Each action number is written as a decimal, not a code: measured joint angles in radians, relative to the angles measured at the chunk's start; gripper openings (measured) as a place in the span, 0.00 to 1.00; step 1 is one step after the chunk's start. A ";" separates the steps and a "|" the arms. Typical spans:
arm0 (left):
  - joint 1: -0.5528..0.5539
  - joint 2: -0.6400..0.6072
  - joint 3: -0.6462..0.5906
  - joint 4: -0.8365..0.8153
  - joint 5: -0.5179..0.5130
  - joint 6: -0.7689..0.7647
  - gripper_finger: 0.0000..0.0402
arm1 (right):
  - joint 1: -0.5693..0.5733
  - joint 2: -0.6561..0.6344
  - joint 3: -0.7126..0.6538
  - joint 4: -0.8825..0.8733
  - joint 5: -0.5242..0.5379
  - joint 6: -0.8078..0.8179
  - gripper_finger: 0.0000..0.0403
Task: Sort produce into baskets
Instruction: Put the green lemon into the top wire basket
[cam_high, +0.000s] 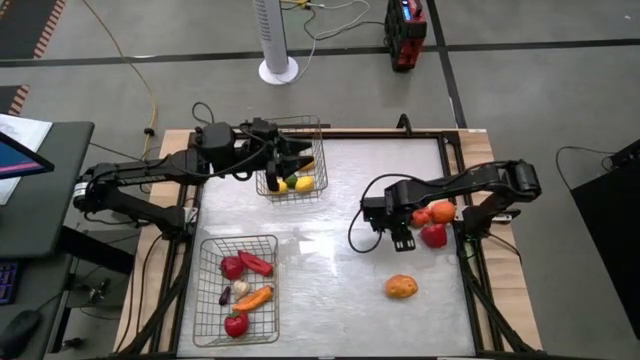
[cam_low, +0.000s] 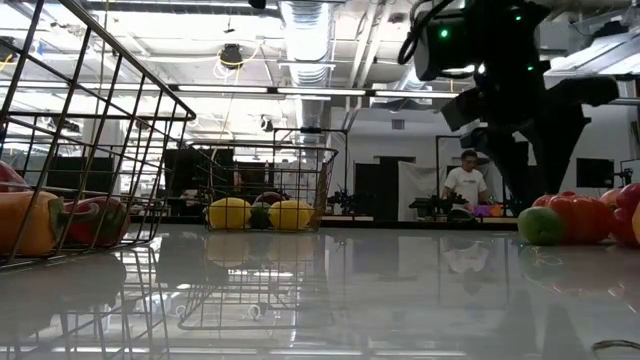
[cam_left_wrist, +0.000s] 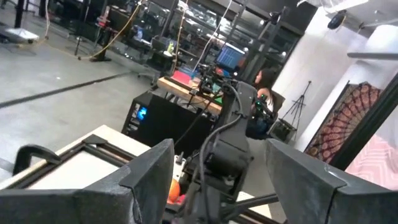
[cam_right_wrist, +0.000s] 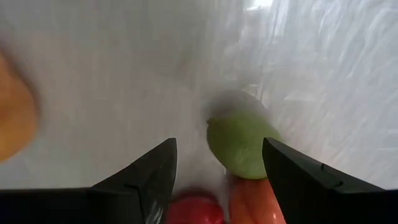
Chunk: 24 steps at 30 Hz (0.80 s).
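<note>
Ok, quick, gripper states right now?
Left gripper: open, empty, above the far silver wire-mesh basket.
Right gripper: open, holding nothing, over the round green fruit.

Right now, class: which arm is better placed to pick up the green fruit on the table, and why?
The right. Its open hand hangs just above the green fruit, beside the red pieces. The left hand is over the far basket, across the table.

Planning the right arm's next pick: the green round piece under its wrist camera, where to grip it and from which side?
Grip the green piece across its round middle, coming straight down. The right gripper hangs open above it. An orange-red piece touches one side, so I'd put the fingers on the sides facing bare table; the top looks unobstructed.
</note>
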 joint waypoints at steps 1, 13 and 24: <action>0.000 0.000 0.000 -0.001 -0.004 -0.008 0.59 | -0.008 0.001 0.000 0.008 -0.003 -0.011 0.67; 0.000 0.000 0.000 -0.003 -0.037 -0.026 0.59 | -0.089 0.001 0.000 0.054 0.010 -0.113 0.98; 0.000 0.000 0.000 -0.051 -0.012 0.015 0.59 | -0.094 0.000 -0.015 -0.035 0.061 -0.223 0.90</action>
